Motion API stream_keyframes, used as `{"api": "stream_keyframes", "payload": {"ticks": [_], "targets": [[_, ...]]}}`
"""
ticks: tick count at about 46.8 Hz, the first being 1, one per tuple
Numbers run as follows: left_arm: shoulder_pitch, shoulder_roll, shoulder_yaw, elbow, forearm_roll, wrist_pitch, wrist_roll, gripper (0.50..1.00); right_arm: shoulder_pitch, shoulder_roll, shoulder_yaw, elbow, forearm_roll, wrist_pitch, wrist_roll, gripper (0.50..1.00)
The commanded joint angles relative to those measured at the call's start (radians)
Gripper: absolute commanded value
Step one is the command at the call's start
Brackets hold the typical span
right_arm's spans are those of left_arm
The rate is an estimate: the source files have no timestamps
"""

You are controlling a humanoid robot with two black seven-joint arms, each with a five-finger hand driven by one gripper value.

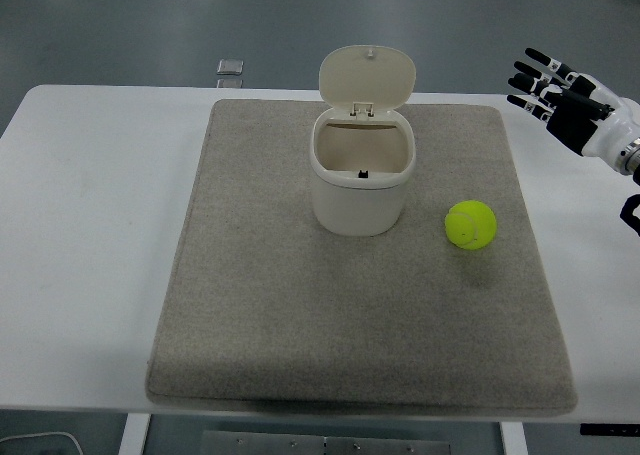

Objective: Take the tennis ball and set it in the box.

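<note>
The right hand (565,93) is the only robot part clearly in view. Its fingers (535,72) are black and segmented, with pale bands at the joints and black tips. The palm housing is black. The wrist section (612,133) behind it is white and rounded. A dark component at the frame's right edge possibly belongs to the forearm; detail is insufficient.

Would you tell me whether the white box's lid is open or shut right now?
Open. The lid stands tipped back behind the box, leaving its mouth uncovered.
</note>
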Motion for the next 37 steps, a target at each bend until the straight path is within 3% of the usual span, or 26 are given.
{"api": "stream_keyframes", "payload": {"ticks": [1, 37], "targets": [[0.004, 0.0, -0.004, 0.005, -0.001, 0.001, -0.002, 0.992, 0.0, 0.0, 0.001, 0.0, 0.0, 0.0, 0.0, 0.926], [0.001, 0.0, -0.001, 0.014, -0.003, 0.006, -0.002, 0.992, 0.008, -0.003, 0.004, 0.001, -0.049, 0.023, 0.003, 0.926]]}}
